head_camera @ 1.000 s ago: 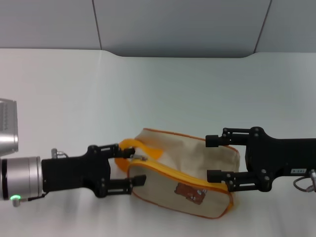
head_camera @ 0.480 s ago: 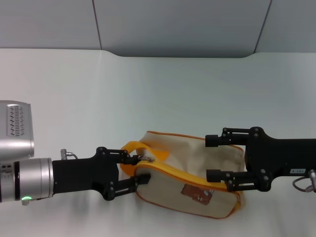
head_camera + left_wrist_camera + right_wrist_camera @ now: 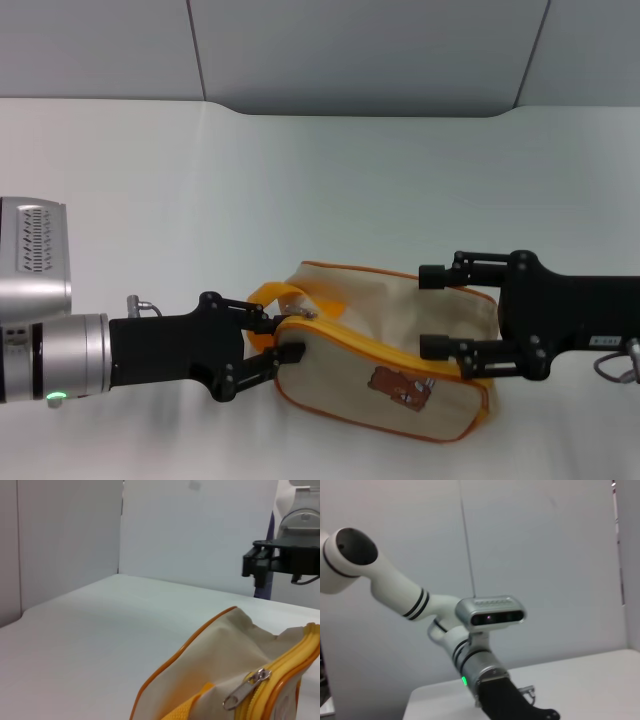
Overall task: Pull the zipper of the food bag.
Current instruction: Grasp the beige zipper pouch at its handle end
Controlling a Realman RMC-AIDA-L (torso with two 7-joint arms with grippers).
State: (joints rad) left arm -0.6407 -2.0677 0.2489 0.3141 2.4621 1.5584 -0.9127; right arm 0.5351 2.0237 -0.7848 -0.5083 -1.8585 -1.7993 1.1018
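Observation:
The food bag [image 3: 400, 320] lies on its side on the white table, bear print [image 3: 398, 388] facing me. The zipper [image 3: 380, 347] runs along its upper front edge. The silver pull tab [image 3: 300, 314] sits at the bag's left end beside the loop handle [image 3: 262, 296]. My left gripper [image 3: 280, 338] is open with a narrow gap, its fingertips against the bag's left end just short of the tab. The tab hangs free in the left wrist view [image 3: 243, 690]. My right gripper [image 3: 433, 311] is open wide, both fingers above the bag's right end.
The white table [image 3: 300, 180] stretches back to a grey wall. The right gripper shows far off in the left wrist view [image 3: 257, 565]. The right wrist view shows the left arm and its wrist camera [image 3: 490, 614].
My left gripper has moved right and its fingers have narrowed at the bag's left end. The bag has slid right. The right gripper has shifted slightly right.

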